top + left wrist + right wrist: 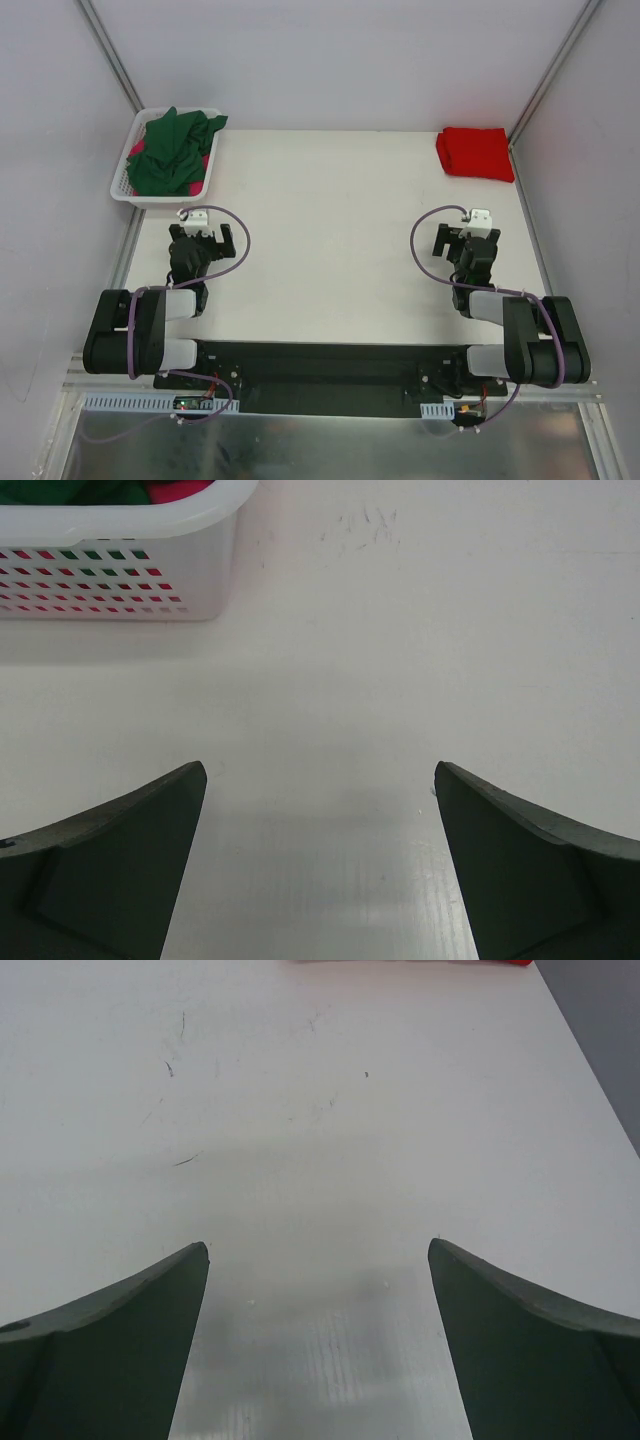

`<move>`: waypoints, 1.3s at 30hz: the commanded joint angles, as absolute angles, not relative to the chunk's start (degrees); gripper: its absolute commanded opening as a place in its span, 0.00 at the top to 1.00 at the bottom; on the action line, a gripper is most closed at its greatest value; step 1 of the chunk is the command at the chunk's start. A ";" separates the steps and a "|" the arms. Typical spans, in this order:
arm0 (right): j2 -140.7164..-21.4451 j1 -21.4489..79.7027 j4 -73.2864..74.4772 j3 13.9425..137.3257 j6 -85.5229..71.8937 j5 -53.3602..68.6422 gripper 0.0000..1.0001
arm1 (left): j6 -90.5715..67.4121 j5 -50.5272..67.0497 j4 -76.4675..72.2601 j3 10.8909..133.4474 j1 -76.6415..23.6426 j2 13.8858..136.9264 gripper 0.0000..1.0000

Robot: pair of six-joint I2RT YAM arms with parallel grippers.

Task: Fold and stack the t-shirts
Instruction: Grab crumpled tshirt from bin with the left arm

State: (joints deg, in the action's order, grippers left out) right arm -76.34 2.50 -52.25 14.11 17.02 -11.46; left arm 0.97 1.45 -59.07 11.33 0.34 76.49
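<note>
A white table (340, 290) is seen, with a white lattice basket (122, 186) set at its far left corner. The dark green t-shirt (178, 150) is heaped in the basket, and the magenta pink t-shirt (180, 488) is glimpsed beneath it. The bright red t-shirt (476, 153) is laid folded at the far right corner. The left gripper (205, 236) and right gripper (467, 238) are held low over the table, well apart from every shirt, with jaws spread wide and nothing pinched

Left arm (135, 330) and right arm (540, 340) folded low by their bases (jaws spread wide)
</note>
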 commanded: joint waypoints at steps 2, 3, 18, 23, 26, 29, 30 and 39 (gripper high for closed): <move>-76.11 2.72 -55.37 13.97 17.31 -11.07 0.04 | 1.67 2.72 -60.38 11.95 0.18 76.38 0.01; -76.11 2.72 -55.37 13.97 17.23 -11.07 0.04 | 1.67 2.72 -60.38 11.87 0.09 76.38 0.01; -76.11 2.81 -55.37 13.97 17.31 -10.99 0.04 | 1.67 2.72 -60.38 11.87 0.18 76.38 0.01; -76.11 2.72 -55.37 13.97 17.23 -11.07 0.04 | 1.58 2.72 -60.38 11.95 0.18 76.38 0.01; -76.11 2.72 -55.37 13.97 17.31 -11.07 0.04 | 1.67 2.72 -60.38 11.87 0.18 76.46 0.01; -76.11 2.72 -55.37 13.89 17.23 -10.99 0.04 | 1.67 2.81 -60.38 11.95 0.18 76.46 0.01; -76.11 2.64 -55.37 13.97 17.23 -11.07 0.04 | 1.67 2.73 -60.38 11.95 0.18 76.46 0.01; -76.11 2.72 -55.37 13.97 17.31 -10.99 0.04 | 0.97 -1.39 -57.41 12.30 0.18 72.70 0.01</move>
